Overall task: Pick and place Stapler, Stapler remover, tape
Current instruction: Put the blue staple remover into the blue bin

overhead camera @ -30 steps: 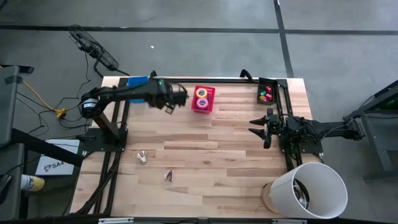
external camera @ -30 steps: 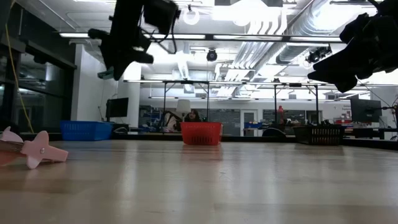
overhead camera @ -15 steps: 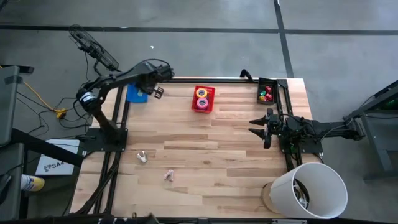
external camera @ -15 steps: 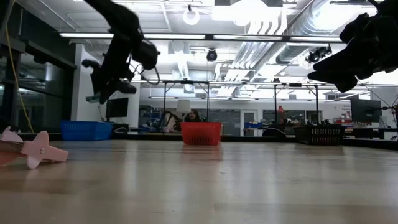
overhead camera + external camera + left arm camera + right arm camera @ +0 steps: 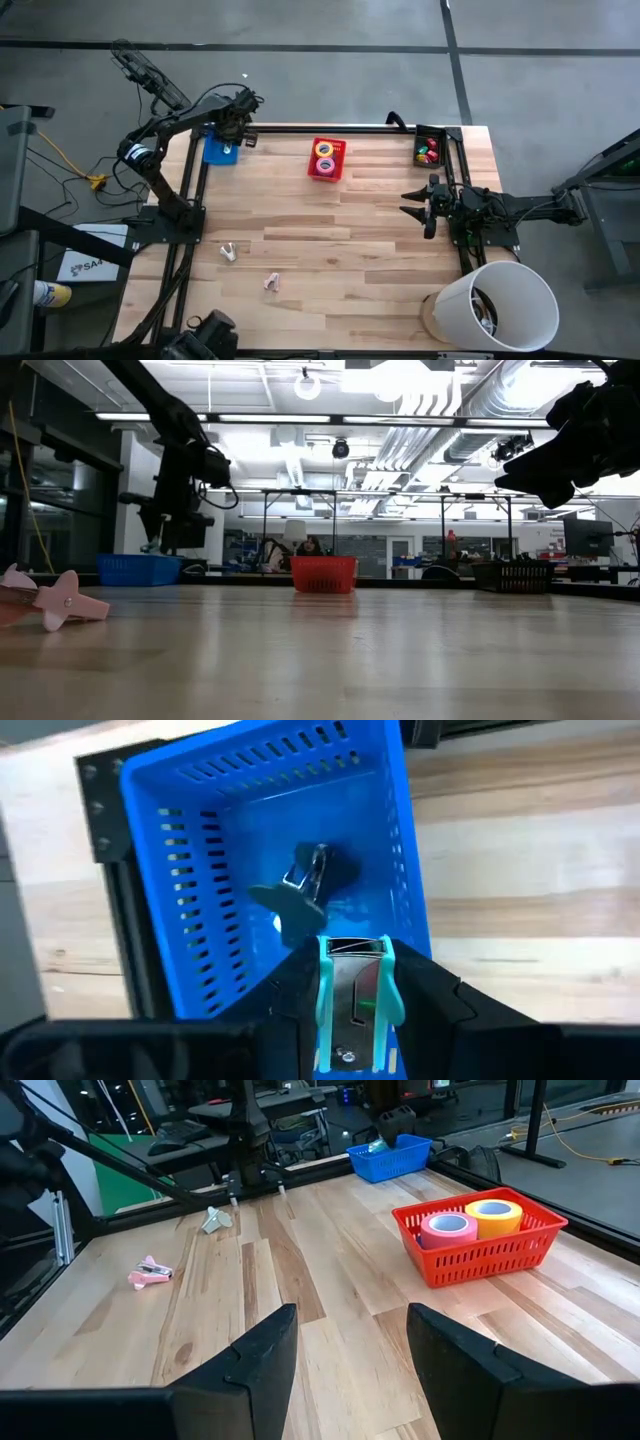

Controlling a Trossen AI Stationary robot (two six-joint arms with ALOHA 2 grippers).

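Note:
My left gripper (image 5: 232, 141) is over the blue basket (image 5: 214, 153) at the table's far left corner, shut on a teal stapler remover (image 5: 352, 982) with metal jaws. A dark stapler remover (image 5: 303, 890) lies on the basket's floor. On the near left of the table lie a pink stapler remover (image 5: 270, 283) and a pale one (image 5: 228, 251). A yellow tape roll (image 5: 494, 1216) and a pink one (image 5: 449, 1229) sit in the red basket (image 5: 326, 171). My right gripper (image 5: 417, 207) hangs open above the table's right side. My left gripper pinches the teal stapler remover's plastic body (image 5: 326, 990) between its two fingers (image 5: 292, 992), one on each side. The fingers come from above, pointing down into the blue basket. The remover is lifted clear, above the basket's floor.
A black basket (image 5: 430, 150) with small coloured pieces stands at the far right corner. A white bucket (image 5: 500, 305) stands at the near right corner. Black frame rails run along the table's left and right sides. Bare wood lies between the red basket and the near edge.
My left arm has swung from beside the red basket toward the table's far left corner. It has come down over the blue basket, carrying the teal stapler remover with it. The right arm has kept still.

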